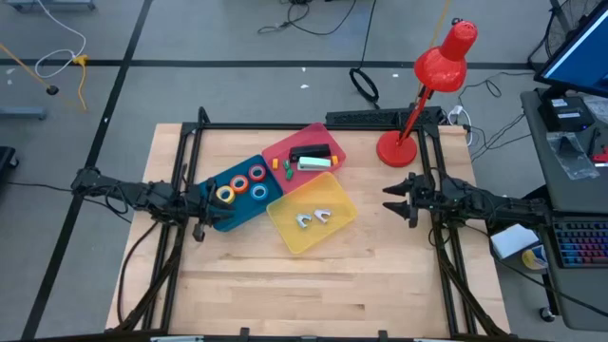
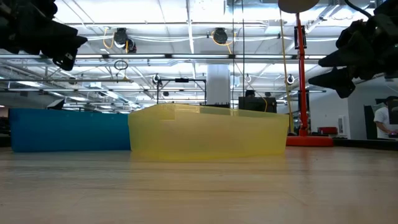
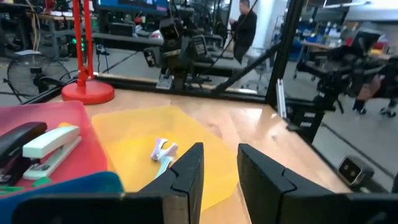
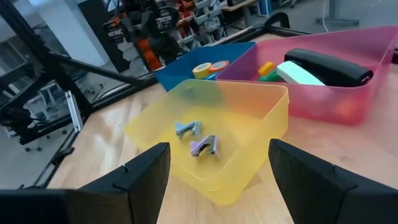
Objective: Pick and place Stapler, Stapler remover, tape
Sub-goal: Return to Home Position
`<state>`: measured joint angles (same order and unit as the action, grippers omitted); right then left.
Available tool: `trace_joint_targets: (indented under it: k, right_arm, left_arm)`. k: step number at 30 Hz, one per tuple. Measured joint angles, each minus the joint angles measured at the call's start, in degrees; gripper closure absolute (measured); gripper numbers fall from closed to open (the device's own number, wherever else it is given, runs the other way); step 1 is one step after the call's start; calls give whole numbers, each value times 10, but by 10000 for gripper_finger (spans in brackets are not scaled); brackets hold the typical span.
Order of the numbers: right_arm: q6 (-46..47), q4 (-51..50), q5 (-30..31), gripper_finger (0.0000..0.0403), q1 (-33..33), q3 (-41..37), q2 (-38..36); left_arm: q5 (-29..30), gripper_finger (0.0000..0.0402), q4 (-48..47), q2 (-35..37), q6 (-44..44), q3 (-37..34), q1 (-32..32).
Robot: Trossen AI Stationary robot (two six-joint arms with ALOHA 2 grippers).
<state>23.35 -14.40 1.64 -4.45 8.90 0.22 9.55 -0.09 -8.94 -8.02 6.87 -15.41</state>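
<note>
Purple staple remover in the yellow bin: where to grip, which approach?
Come straight down: the walls of the yellow bin block side access. Pinch the purple staple remover across its body, not the claws. It lies on the bin floor, apart from the light blue remover.

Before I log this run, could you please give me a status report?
Left gripper mostly shut, right gripper partly open, both empty, flanking the bins. Tape in blue bin, staplers in pink bin, removers in yellow bin. Nothing in the way.
</note>
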Motion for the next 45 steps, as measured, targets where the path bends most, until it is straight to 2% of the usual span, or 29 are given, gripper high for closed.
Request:
trace_joint_targets:
  k: [15,23,26,32,38,41,45]
  right_arm:
    - [16,-2,1,140,0,0,0]
    - [-40,-3,4,140,0,0,0]
    - [-69,-5,30,140,0,0,0]
    - [-118,-5,122,140,0,-1,1]
    - [-135,-5,131,140,0,-1,1]
    - [-133,-3,75,140,0,-1,1]
    - [-158,39,-84,140,1,-10,1]
  left_arm:
    - [-14,304,-31,0,70,0,37]
    - [-20,304,-30,0,58,0,47]
    - [-20,304,-30,0,45,0,47]
    - [-20,304,-29,0,44,0,47]
    - [-20,304,-29,0,44,0,47]
    - [-20,304,-29,0,44,0,47]
    - [-20,304,-29,0,44,0,47]
